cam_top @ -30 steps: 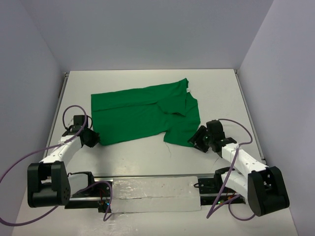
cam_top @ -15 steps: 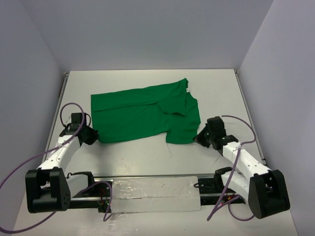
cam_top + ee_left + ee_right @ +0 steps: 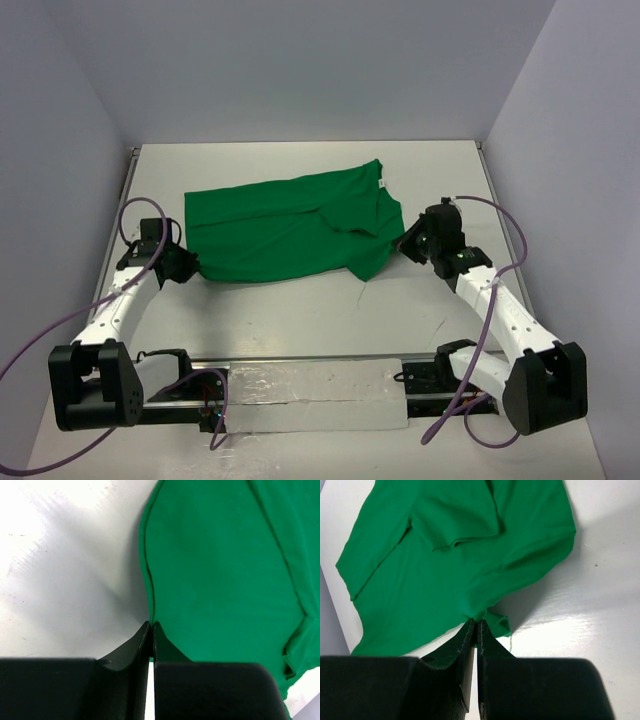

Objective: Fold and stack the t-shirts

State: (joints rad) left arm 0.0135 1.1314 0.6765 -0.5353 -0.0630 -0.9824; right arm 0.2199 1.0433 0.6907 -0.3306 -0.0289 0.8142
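Currently you hold one item: a green t-shirt (image 3: 290, 225), spread partly folded on the white table (image 3: 300, 320), mid-rear, neck label (image 3: 381, 184) toward the right arm. Your left gripper (image 3: 151, 626): fingers pressed together on the hem at the shirt's left edge. Your right gripper (image 3: 479, 624): fingers clamped on a bunched fold at the shirt's right edge.

There is one green t-shirt (image 3: 290, 230) on one white worktop (image 3: 300, 320). The shirt has one small white label (image 3: 381, 184) at its neck. There are two robot arms, the left arm (image 3: 125, 300) and the right arm (image 3: 495, 300). Each has one claw, the left claw (image 3: 190, 265) and the right claw (image 3: 405, 245).
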